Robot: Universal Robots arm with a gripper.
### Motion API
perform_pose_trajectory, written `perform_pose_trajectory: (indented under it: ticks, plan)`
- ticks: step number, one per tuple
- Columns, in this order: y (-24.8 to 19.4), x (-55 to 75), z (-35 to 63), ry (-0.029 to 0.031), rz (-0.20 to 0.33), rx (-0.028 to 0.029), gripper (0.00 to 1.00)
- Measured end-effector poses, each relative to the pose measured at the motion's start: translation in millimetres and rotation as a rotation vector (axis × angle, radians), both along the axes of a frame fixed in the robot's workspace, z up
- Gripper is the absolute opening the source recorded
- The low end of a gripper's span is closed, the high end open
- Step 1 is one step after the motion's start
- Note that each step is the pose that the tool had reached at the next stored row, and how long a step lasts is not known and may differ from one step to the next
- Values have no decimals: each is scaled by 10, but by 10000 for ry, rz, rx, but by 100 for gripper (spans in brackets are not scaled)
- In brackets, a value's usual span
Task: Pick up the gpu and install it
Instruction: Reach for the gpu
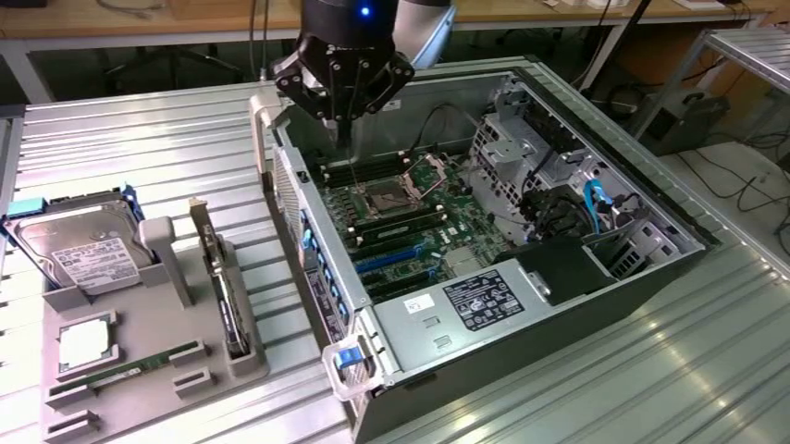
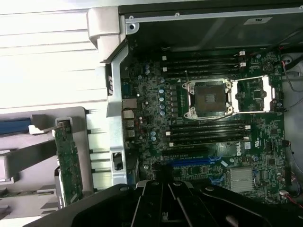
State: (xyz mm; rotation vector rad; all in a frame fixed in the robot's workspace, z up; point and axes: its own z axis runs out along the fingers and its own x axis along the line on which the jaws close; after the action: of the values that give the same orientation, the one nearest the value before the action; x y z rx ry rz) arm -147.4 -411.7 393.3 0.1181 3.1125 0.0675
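Observation:
The gpu (image 1: 228, 289) is a thin dark card standing on its edge in a slot of the grey holder (image 1: 158, 242) at the exterior view's left, its pale bracket at the far end. The wrist view catches the gpu (image 2: 69, 161) from the side, outside the case wall. My gripper (image 1: 344, 137) hangs over the far part of the open computer case (image 1: 642, 268), above the motherboard (image 1: 432, 227), well apart from the gpu. Its fingers are shut together with nothing between them. The gripper's black body (image 2: 163, 201) rises over the board's memory slots (image 2: 189, 161).
The grey holder also carries a silver hard drive (image 1: 87, 254), a square processor (image 1: 84, 342) and a green memory stick (image 1: 129, 365). Inside the case are the processor socket (image 2: 208, 98), memory slots, a labelled power supply (image 1: 487, 298) and drive cages (image 1: 519, 143). Everything rests on a ribbed metal table (image 1: 148, 139).

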Motion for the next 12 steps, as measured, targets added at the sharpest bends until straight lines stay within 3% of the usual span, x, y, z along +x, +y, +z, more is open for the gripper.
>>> perform_pose_trajectory:
  ticks: [6, 12]
  plan:
    - [-128, -265, -6, -1, 0, 2, 11]
    - [-217, -496, -31, 0, 0, 1, 11]
